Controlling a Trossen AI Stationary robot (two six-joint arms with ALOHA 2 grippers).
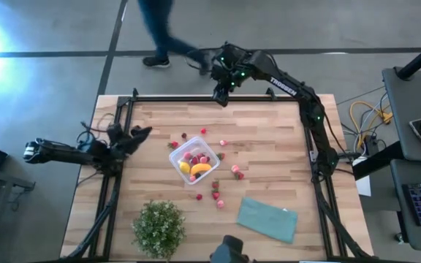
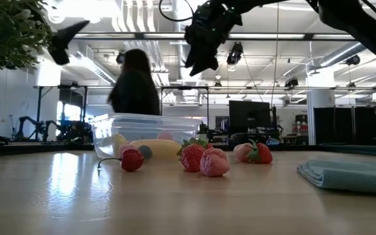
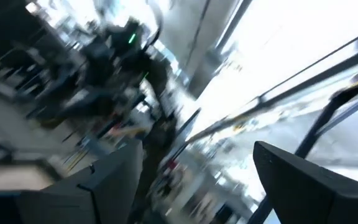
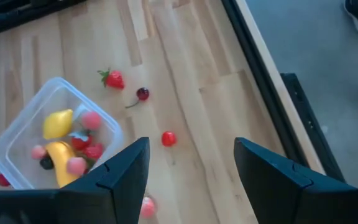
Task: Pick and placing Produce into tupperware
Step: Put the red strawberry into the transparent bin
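A clear plastic container (image 1: 194,162) sits near the middle of the wooden surface (image 1: 269,139), holding a banana (image 1: 200,169), a round yellow fruit (image 1: 185,168) and several red and pink strawberries (image 1: 193,156). More strawberries lie loose on the wood around it: a few (image 1: 175,145) just beyond its far corner, a pair (image 1: 237,172) to its right, and others (image 1: 215,191) on the near side toward a folded teal cloth (image 1: 268,218). A dark cherry (image 4: 142,94) lies among the loose fruit beyond the far corner. A leafy potted plant (image 1: 158,227) stands at the near edge.

The right gripper (image 1: 222,90) hangs high over the far edge of the surface, jaws parted and empty. The left gripper (image 1: 139,134) hovers over the left side of the surface, well apart from the container, its jaws spread wide with nothing between them. A person (image 1: 159,29) is on the floor beyond the far edge.
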